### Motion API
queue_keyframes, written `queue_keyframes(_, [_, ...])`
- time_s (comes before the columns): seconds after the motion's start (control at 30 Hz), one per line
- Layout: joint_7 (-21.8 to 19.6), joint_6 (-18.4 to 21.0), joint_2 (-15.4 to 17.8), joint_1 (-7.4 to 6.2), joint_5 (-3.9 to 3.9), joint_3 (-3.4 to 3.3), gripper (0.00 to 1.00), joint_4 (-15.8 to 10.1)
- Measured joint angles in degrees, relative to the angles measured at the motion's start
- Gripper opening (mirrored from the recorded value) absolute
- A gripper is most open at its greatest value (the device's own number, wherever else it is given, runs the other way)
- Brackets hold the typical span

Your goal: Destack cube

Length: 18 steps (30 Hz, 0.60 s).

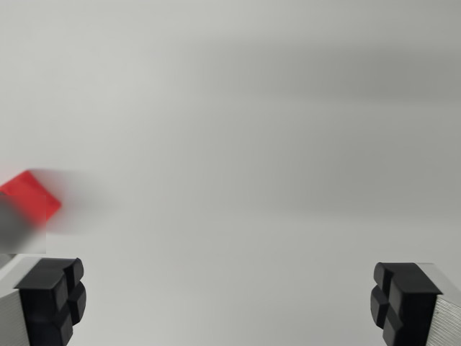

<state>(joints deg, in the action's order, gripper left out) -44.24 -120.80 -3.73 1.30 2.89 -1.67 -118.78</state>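
Observation:
A red cube shows at the wrist view's left edge, blurred and partly cut off; a grey smudge hides its lower part. Whether another cube lies under it cannot be told. My gripper stands open at the bottom of the view, its black fingertips far apart with nothing between them. The cube lies above and just beyond the left fingertip, outside the gap between the fingers.
A plain white surface fills the view, with soft grey shadow bands across the top and middle.

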Motion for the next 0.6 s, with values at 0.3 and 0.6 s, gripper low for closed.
queue_keyframes(0.3, [1.4,-2.0,0.9,-0.89,-0.02,0.77,1.00,-2.8])
queue_keyframes(0.6, [3.0,-4.6,1.7,-2.05,-0.11,1.77,1.00,-6.0])
